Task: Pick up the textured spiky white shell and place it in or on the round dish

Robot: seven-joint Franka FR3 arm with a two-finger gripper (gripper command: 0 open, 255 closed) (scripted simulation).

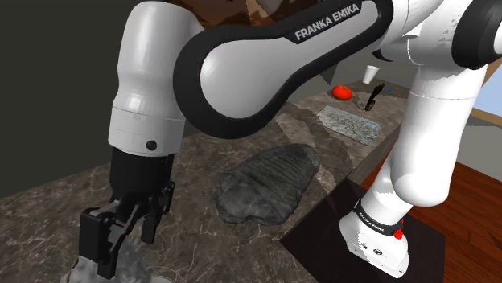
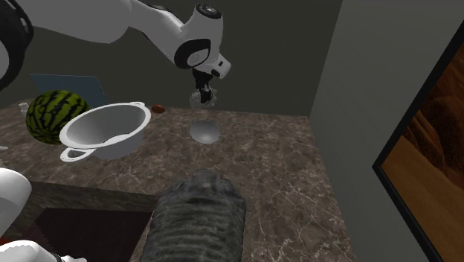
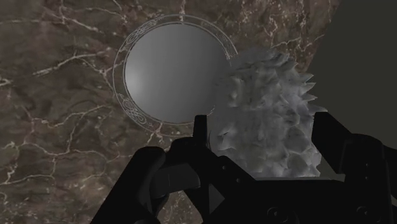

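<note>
The spiky white shell (image 3: 270,118) is clasped between my gripper's (image 3: 270,149) two black fingers, held in the air above the marble counter. The round grey dish (image 3: 175,79), with a patterned rim, lies on the counter just beside and below the shell. In the second exterior view the gripper (image 2: 202,93) hangs with the shell (image 2: 201,98) a short way above the dish (image 2: 204,132). From the shoulder view the gripper (image 1: 121,239) is at the lower left, with the grey shell (image 1: 133,256) between its fingers.
A white two-handled pot (image 2: 104,130) and a watermelon (image 2: 53,115) stand left of the dish. A large dark ribbed stone (image 1: 269,183) lies mid-counter. At the far end are a tomato (image 1: 342,92), a white cup (image 1: 370,75) and a grey sheet (image 1: 347,122).
</note>
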